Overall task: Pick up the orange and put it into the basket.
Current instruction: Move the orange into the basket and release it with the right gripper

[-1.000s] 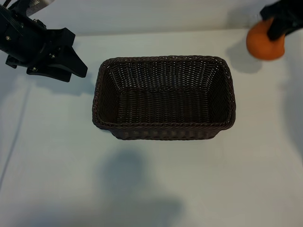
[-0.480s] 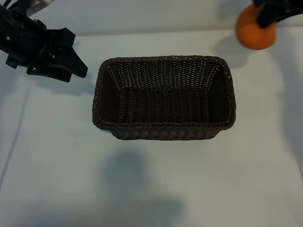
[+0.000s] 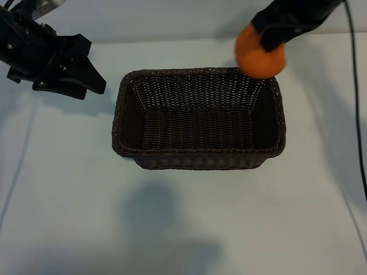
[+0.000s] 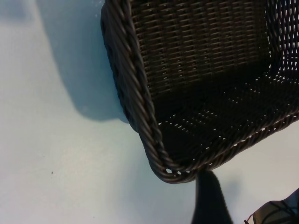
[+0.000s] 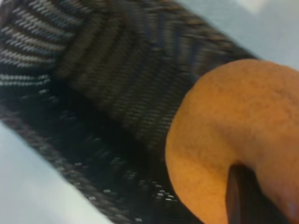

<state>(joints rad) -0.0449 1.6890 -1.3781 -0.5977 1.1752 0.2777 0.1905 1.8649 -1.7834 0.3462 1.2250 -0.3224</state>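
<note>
The right gripper (image 3: 268,39), clamped on the orange (image 3: 259,54), has swung in from the far right and now hangs over the basket (image 3: 198,156) rim's far corner: release looks close. The left gripper (image 3: 86,71) waits open, parked.

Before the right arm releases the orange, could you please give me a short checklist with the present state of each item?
1. The right gripper holds the orange firmly: ok, it is shut on the fruit, which is lifted off the table.
2. The orange is over the inside of the basket: not ok, it hangs over the far right corner of the rim, only partly inside.
3. The basket is empty and ready: ok, nothing lies in it.
4. The left gripper is out of the way: ok, parked open beside the basket's left end.
5. Height above the basket floor: cannot tell.
</note>
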